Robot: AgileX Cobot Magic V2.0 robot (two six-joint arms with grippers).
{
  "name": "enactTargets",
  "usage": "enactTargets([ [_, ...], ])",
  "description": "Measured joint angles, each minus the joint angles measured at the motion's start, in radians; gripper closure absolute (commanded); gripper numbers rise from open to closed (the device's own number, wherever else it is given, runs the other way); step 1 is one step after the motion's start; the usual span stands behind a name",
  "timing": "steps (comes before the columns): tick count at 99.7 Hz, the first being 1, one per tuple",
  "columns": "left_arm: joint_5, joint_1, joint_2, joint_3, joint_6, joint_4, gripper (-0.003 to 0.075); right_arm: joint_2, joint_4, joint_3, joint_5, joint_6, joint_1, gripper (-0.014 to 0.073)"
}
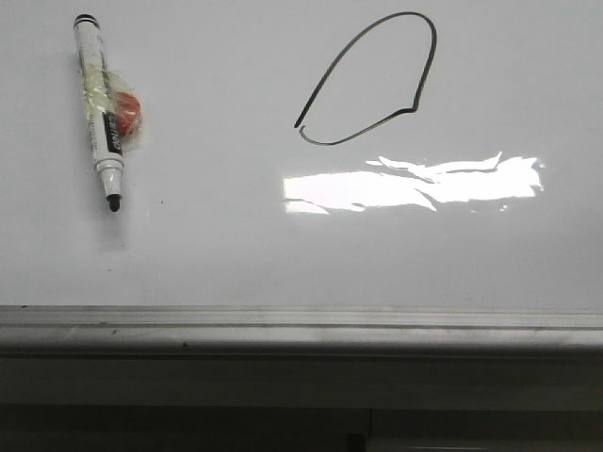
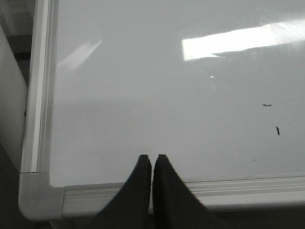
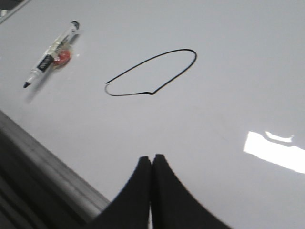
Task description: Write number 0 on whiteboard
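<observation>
The whiteboard (image 1: 236, 254) fills the front view, with its grey metal rail (image 1: 301, 325) along the near edge. The number 0 (image 1: 429, 75) is a thin black lopsided loop with a small gap at its lower left; it also shows in the right wrist view (image 3: 174, 76). A white marker (image 1: 102, 113) with a black tip, uncapped, lies on the board at the left, with an orange-red piece taped to it; it also shows in the right wrist view (image 3: 50, 56). My left gripper (image 2: 152, 158) is shut and empty over the board's corner. My right gripper (image 3: 152, 158) is shut and empty, apart from the 0.
A bright glare patch (image 1: 415, 184) lies below the 0. The board's rounded corner (image 2: 35, 195) and side rail (image 2: 38, 81) show in the left wrist view. Two small black marks (image 2: 278, 130) sit on the board there. A dark gap lies below the front rail.
</observation>
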Motion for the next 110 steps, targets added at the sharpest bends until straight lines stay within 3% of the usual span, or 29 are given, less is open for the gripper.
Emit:
enactTargets([
  [12,0.000,0.000,0.000,0.000,0.000,0.000,0.0740,-0.014,-0.146,0.000,0.031,0.193,-0.132,0.0662],
  [21,0.000,0.000,0.000,0.000,0.000,-0.002,0.0740,-0.023,-0.175,0.000,0.108,0.248,-0.235,0.0662],
  [40,0.000,0.000,0.000,0.000,0.000,-0.002,0.0740,-0.025,-0.191,0.000,0.298,0.271,-0.473,0.0662],
  [61,0.000,0.000,0.000,0.000,0.000,-0.002,0.0740,-0.025,-0.193,0.000,0.315,0.275,-0.655,0.0662],
  [110,0.000,0.000,0.000,0.000,0.000,-0.002,0.0740,-0.025,-0.193,0.000,0.324,0.277,-0.694,0.0662],
])
